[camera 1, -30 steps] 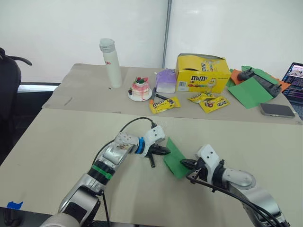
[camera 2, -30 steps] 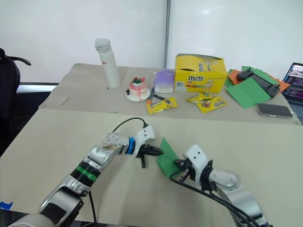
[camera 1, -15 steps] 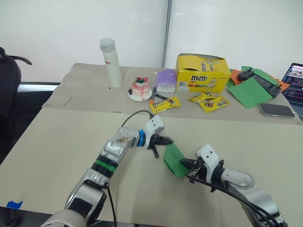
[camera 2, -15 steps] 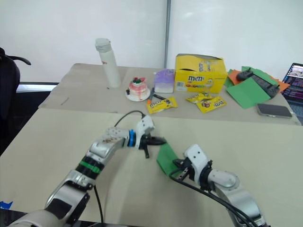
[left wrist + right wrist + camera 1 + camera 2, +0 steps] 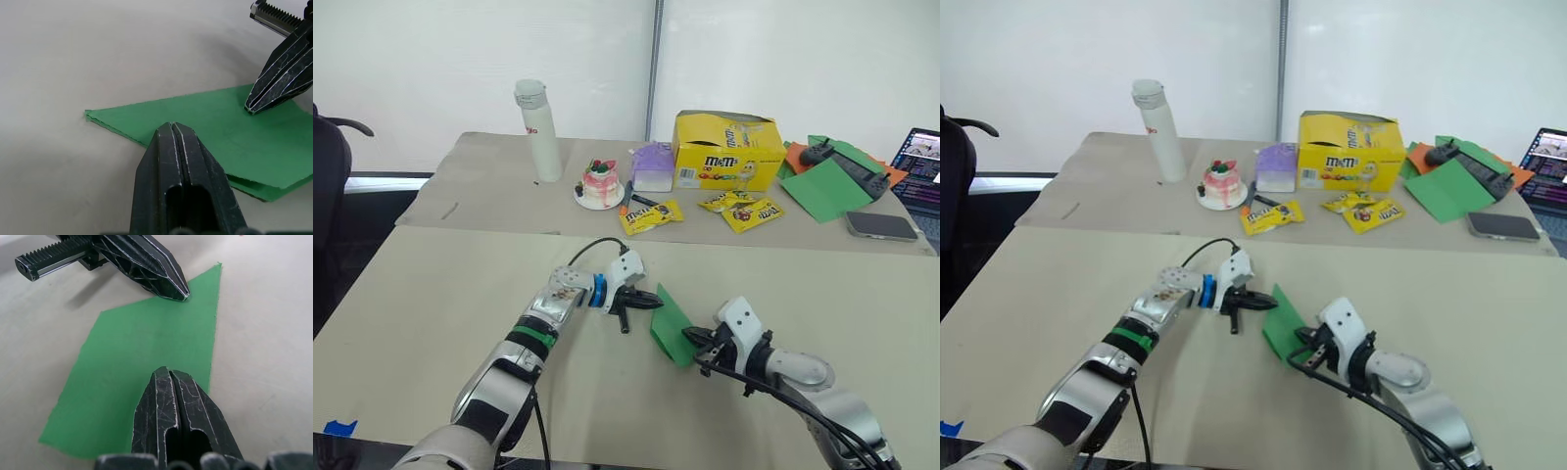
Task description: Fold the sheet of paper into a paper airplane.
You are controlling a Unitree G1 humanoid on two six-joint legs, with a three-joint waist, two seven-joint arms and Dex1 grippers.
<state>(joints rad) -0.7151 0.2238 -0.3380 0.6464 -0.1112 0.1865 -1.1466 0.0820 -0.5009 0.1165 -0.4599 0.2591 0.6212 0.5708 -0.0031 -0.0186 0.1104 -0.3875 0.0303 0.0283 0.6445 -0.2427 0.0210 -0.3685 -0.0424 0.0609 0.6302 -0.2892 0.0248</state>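
The folded sheet of paper lies flat on the near surface between the two grippers. The left gripper, arm reaching forward and inward, presses clenched jaws on the paper's far edge. The right gripper, forearm low, points clenched jaws onto its near edge.

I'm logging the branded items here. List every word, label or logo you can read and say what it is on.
"m&m's": on the front of the yellow candy box.
Candy packets: yellow with printing, too small to read.
White bottle: a small red mark, not legible.
Laptop screen: content too small to read.
The green folded paper under both grippers carries no text.
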